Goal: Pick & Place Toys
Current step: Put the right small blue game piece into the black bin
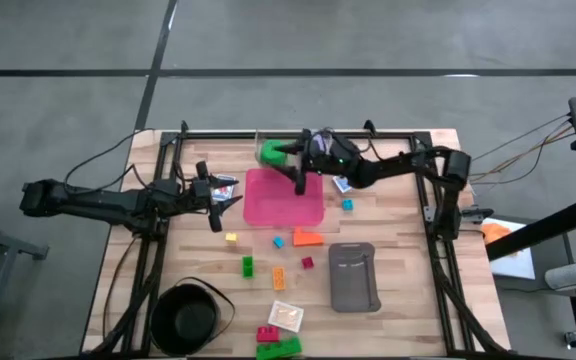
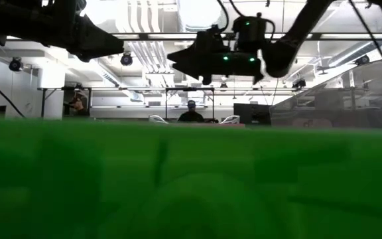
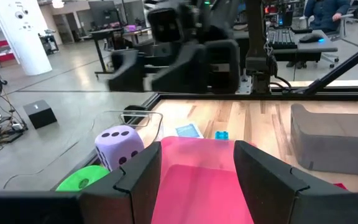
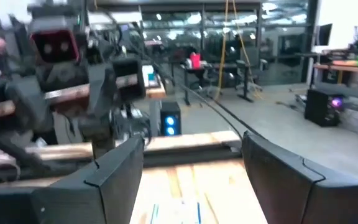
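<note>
Wood table (image 1: 398,250) with pink tray (image 1: 283,197) mid-back, grey tray (image 1: 354,275), black bowl (image 1: 184,318) near front-left. Left gripper (image 1: 230,203) at pink tray's left edge, fingers (image 3: 135,180) apart, nothing between them. Right gripper (image 1: 301,183) over tray's back edge, fingers (image 4: 114,174) spread, empty. Green round object (image 1: 271,153) and purple die (image 3: 119,145) just behind the tray. Small bricks scattered in front: yellow (image 1: 231,237), green (image 1: 248,265), orange (image 1: 307,238), blue (image 1: 347,204)
</note>
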{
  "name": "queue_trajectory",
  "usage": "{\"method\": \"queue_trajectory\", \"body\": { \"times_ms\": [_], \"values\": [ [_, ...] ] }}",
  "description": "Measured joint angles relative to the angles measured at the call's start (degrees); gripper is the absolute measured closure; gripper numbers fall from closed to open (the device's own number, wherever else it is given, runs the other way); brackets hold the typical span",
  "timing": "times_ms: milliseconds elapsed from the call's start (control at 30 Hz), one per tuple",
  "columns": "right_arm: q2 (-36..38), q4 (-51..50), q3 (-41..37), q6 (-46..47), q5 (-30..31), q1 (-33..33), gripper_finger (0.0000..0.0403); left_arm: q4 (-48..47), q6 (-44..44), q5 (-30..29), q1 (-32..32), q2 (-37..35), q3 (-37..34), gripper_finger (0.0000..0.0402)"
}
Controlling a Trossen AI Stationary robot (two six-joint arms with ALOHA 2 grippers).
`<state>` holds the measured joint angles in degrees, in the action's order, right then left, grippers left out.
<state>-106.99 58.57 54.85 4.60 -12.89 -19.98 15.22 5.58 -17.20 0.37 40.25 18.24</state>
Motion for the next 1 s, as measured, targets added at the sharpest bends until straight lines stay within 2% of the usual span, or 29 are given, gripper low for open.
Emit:
{"method": "queue_trajectory", "body": {
  "times_ms": [100,200,433,600,800,1000],
  "values": [
    [4.57,-3.39,-3.88,-1.42,3.14,1.16,0.0133,0.00,-0.01,-0.04,0.01,0.00,0.00,0.0197],
    [9.74,-11.38,-6.71,-3.13,5.81,2.09,0.0133,-0.03,-0.01,-0.17,0.05,0.00,0.00,0.0197],
    [21.19,-42.96,-7.84,-8.44,15.63,4.24,0.0133,-0.09,0.01,-0.21,0.12,0.00,0.00,0.0197],
    [26.63,-64.69,-5.82,-5.09,18.96,4.05,0.0133,-0.04,0.01,-0.21,0.16,0.00,0.00,0.0197],
    [28.77,-83.23,-3.45,-0.01,19.13,3.97,0.0133,0.15,0.05,-0.41,0.23,0.00,0.02,0.0197],
    [26.85,-89.72,-2.67,2.18,18.39,4.04,0.0133,0.17,0.23,-0.41,0.25,0.00,0.02,0.0197]
  ]
}}
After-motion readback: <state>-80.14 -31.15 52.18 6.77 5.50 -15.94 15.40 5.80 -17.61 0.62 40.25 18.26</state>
